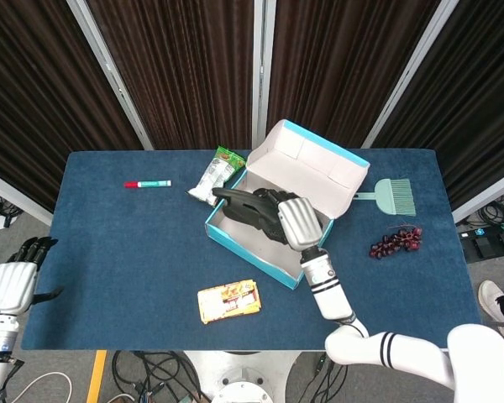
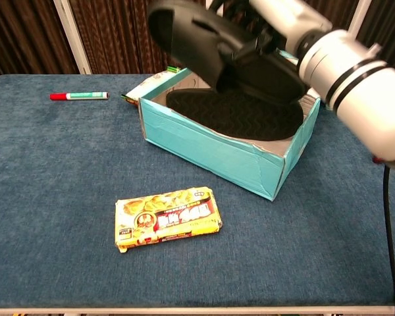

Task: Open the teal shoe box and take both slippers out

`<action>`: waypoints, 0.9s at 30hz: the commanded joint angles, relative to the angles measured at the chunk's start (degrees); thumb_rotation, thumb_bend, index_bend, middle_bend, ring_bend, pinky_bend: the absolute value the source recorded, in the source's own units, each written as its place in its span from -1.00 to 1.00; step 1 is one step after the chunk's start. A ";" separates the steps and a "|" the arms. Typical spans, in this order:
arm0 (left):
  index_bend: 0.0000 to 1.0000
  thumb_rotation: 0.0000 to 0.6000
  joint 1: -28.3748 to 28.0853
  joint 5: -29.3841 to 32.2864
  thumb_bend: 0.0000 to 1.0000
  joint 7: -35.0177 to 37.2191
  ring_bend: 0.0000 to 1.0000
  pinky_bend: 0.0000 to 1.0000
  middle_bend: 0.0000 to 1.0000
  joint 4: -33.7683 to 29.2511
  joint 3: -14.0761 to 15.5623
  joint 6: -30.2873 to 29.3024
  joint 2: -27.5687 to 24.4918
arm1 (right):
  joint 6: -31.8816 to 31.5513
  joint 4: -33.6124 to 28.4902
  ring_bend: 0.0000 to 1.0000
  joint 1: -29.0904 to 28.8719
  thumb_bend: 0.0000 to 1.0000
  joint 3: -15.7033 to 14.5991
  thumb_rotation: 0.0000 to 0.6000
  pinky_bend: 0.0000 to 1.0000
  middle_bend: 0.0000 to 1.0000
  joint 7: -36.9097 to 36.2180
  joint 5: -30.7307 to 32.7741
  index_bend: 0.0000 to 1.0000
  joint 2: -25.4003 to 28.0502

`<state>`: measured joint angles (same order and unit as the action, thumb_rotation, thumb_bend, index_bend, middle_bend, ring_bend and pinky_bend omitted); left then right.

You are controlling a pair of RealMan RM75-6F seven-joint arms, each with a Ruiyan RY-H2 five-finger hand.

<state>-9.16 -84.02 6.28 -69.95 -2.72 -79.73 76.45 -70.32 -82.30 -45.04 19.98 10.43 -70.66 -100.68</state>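
Head view: the teal shoe box (image 1: 260, 252) stands open a little behind the middle of the blue table (image 1: 109, 252), its lid tipped up toward the far edge. The right hand (image 1: 298, 222) is over the box's right end, its fingers wrapped on a black slipper (image 1: 250, 210) that juts out leftward from the hand, above the box's left half. The left hand (image 1: 13, 281) hangs off the table's left edge near the front corner, holding nothing, its dark fingers pointing away and lying close together. A red marker (image 1: 147, 183) lies near the far left corner. A snack packet (image 1: 214, 176) lies just beside the box's far left corner. A yellow snack bar (image 1: 228, 301) lies near the front edge. A teal brush (image 1: 391, 196) and a bunch of grapes (image 1: 395, 242) lie toward the right edge.

Chest view: the right hand (image 2: 286, 20) grips the slipper (image 2: 210, 43) clear above the box (image 2: 217, 148), toe to the left. A second slipper (image 2: 240, 115) lies in the box, sole up, directly beneath the held one. The marker (image 2: 79, 96) and the snack bar (image 2: 168, 218) lie left of and in front of the box.
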 commanded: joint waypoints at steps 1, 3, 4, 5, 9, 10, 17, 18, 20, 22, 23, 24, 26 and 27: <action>-0.70 1.00 -0.10 -0.04 -0.78 -0.25 -0.80 -0.29 -0.75 -0.35 -0.07 -0.04 -0.13 | -3.02 -6.58 -0.04 1.70 0.20 1.79 1.00 0.21 0.29 0.57 -2.10 0.29 4.93; -0.70 1.00 -0.20 -0.19 -0.78 -0.46 -0.80 -0.29 -0.75 -0.66 -0.06 -0.08 -0.17 | -4.05 -9.87 -0.04 3.20 0.20 1.73 1.00 0.21 0.29 1.54 -1.97 0.29 7.50; -0.70 1.00 -0.25 -0.29 -0.78 -0.58 -0.80 -0.29 -0.75 -0.79 -0.04 -0.11 -0.17 | -4.34 -11.15 -0.04 3.98 0.20 1.46 1.00 0.21 0.29 2.08 -1.73 0.29 8.66; -0.70 1.00 -0.31 -0.37 -0.78 -0.71 -0.80 -0.29 -0.75 -0.93 -0.04 -0.13 -0.19 | -4.61 -12.29 -0.04 4.79 0.20 1.10 1.00 0.22 0.29 2.74 -1.47 0.29 9.87; -0.70 1.00 -0.47 -0.59 -0.78 -1.23 -0.80 -0.29 -0.75 -1.58 -0.02 -0.20 -0.35 | -6.85 -16.50 -0.04 9.14 0.19 -1.19 1.00 0.22 0.28 4.63 -1.22 0.29 15.28; -0.70 1.00 -0.49 -0.60 -0.78 -1.31 -0.80 -0.29 -0.75 -1.69 -0.01 -0.20 -0.37 | -7.34 -17.25 -0.04 10.19 0.19 -1.79 1.00 0.22 0.28 4.69 -1.17 0.29 16.43; -0.70 1.00 -0.82 -1.06 -0.78 -2.21 -0.80 -0.29 -0.75 -2.68 0.00 -0.39 -0.50 | -8.29 -20.51 -0.04 17.35 0.19 -6.71 1.00 0.22 0.28 0.88 0.58 0.29 22.65; -0.70 1.00 -0.85 -1.16 -0.78 -2.40 -0.80 -0.29 -0.75 -2.96 -0.03 -0.53 -0.60 | -8.58 -20.43 -0.04 18.32 0.19 -7.37 1.00 0.22 0.28 -0.13 0.43 0.29 23.10; -0.70 1.00 -0.89 -1.17 -0.78 -2.65 -0.80 -0.29 -0.75 -3.33 -0.05 -0.58 -0.78 | -9.11 -20.01 -0.04 19.70 0.19 -8.27 1.00 0.23 0.28 -1.68 0.07 0.29 23.54; -0.70 1.00 -0.93 -1.13 -0.78 -2.98 -0.80 -0.29 -0.75 -3.60 0.03 -0.41 -0.91 | -9.50 -19.01 -0.04 21.08 0.19 -9.10 1.00 0.23 0.28 -3.43 -0.08 0.29 23.72; -0.70 1.00 -0.96 -1.13 -0.78 -3.08 -0.80 -0.29 -0.75 -3.69 0.06 -0.35 -0.93 | -9.55 -18.42 -0.04 21.56 0.19 -9.30 1.00 0.23 0.28 -4.17 0.05 0.29 23.66; -0.70 1.00 -0.98 -1.13 -0.78 -3.14 -0.80 -0.29 -0.75 -3.82 0.07 -0.33 -0.96 | -9.47 -17.59 -0.04 22.12 0.19 -9.45 1.00 0.23 0.28 -5.18 0.41 0.29 23.49; -0.70 1.00 -0.97 -1.17 -0.78 -3.19 -0.80 -0.29 -0.75 -4.08 0.10 -0.41 -0.97 | -9.12 -16.49 -0.04 22.84 0.19 -9.51 1.00 0.23 0.27 -6.61 1.31 0.29 23.16; -0.70 1.00 -0.94 -1.19 -0.78 -3.26 -0.80 -0.29 -0.75 -4.20 0.13 -0.48 -0.97 | -8.90 -15.73 -0.04 23.29 0.19 -9.51 1.00 0.23 0.27 -7.41 1.94 0.29 22.87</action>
<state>-10.11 -85.19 3.05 -74.12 -2.61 -80.18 75.48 -79.46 -99.10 -22.61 10.71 4.13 -69.61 -77.47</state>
